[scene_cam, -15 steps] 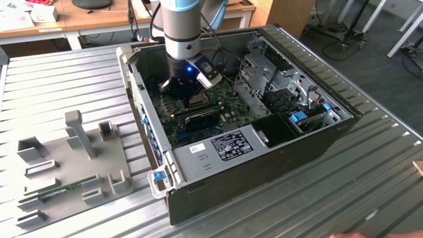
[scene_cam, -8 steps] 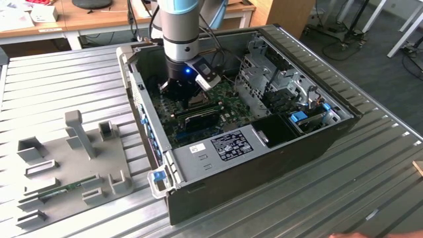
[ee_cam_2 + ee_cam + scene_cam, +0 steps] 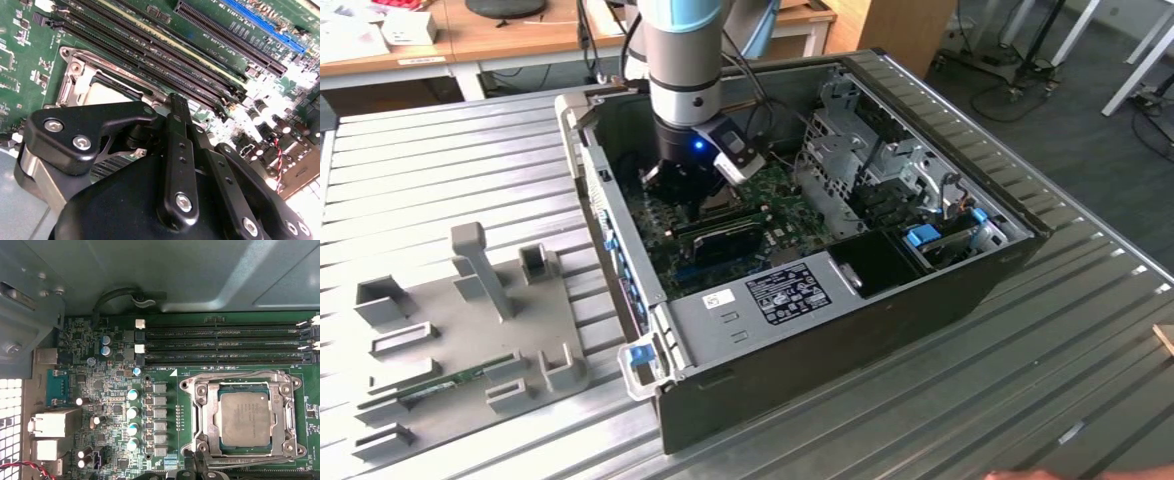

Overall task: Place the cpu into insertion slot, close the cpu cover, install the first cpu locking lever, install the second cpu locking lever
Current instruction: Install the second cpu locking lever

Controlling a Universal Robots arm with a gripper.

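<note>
The cpu (image 3: 245,417) lies flat in the insertion slot (image 3: 187,385) on the green motherboard (image 3: 781,190). The cpu cover (image 3: 283,407), a silvery frame, lies down around the chip. A thin metal rod (image 3: 235,374) runs along one socket edge. My gripper (image 3: 200,467) is shut with nothing in it, its tip right at the socket's rim beside the cover. In the second wrist view the gripper (image 3: 178,102) reaches down to the edge of the socket (image 3: 82,82). In the exterior view the gripper (image 3: 683,195) is deep inside the open computer case.
Long black memory slots (image 3: 225,345) run right beside the socket. Case walls (image 3: 607,230) and a drive cage (image 3: 881,170) hem in the board. On the exterior view's left a grey fixture plate (image 3: 467,330) with a memory stick lies on the ribbed metal table (image 3: 1014,380).
</note>
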